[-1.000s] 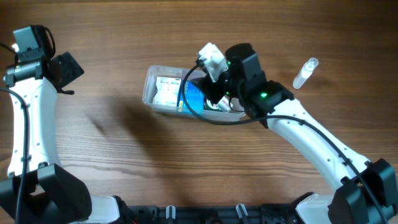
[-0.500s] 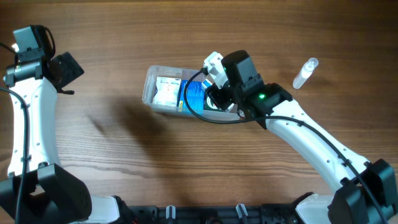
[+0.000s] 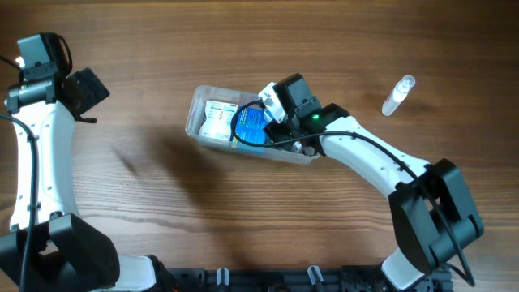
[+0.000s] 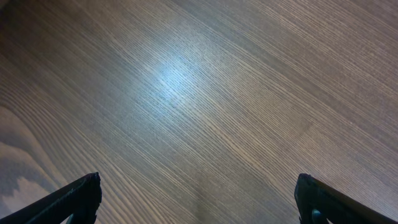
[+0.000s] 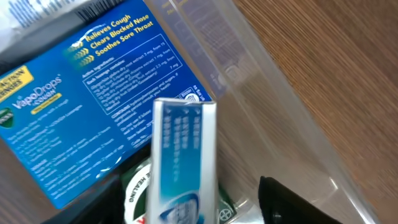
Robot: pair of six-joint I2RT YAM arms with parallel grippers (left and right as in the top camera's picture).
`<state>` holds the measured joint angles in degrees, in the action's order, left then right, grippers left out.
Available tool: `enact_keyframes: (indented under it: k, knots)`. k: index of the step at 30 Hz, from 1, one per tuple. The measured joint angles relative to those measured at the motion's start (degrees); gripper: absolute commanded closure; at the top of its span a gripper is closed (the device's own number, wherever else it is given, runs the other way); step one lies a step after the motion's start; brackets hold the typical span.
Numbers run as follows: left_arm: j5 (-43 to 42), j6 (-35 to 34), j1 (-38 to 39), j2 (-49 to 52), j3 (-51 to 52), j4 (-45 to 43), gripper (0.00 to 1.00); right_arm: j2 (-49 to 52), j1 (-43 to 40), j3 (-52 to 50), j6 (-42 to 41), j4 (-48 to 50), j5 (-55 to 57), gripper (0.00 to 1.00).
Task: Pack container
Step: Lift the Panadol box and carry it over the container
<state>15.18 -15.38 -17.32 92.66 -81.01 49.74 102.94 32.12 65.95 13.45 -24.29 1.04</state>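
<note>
The clear plastic container lies at the middle of the table. It holds a white pack and a blue VapoDrops bag. My right gripper is down over the container's right end. In the right wrist view a small white and blue box stands between the jaws, on a green item beside the blue bag. A clear gap shows between the box and the right finger. The container's wall runs past on the right. My left gripper is open and empty over bare wood, far left of the container.
A small clear bottle lies on the table to the right of the container. The wooden table stretches around it. The right arm's cable loops over the container.
My right gripper has moved down into the right end of the container. The left arm has not moved.
</note>
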Motion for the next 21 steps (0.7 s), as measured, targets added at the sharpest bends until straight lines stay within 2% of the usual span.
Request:
enact_keyframes:
  k: [2,6,7,16,19,21]
  knots:
    - [0.0,0.0,0.0,0.0,0.0,0.0,0.0,0.2,0.0,0.0,-0.1,0.2,0.2,0.39]
    - [0.0,0.0,0.0,0.0,0.0,0.0,0.0,0.2,0.0,0.0,0.0,0.4,0.5,0.52]
    - [0.0,0.0,0.0,0.0,0.0,0.0,0.0,0.2,0.0,0.0,-0.1,0.6,0.5,0.59]
    - [0.0,0.0,0.0,0.0,0.0,0.0,0.0,-2.6,0.0,3.2,0.0,1.0,0.9,0.78]
    - [0.0,0.0,0.0,0.0,0.0,0.0,0.0,-6.2,0.5,4.7,0.1,1.0,0.4,0.75]
    - [0.0,0.0,0.0,0.0,0.0,0.0,0.0,-7.9,1.5,5.4,0.3,-0.2,0.3,0.62]
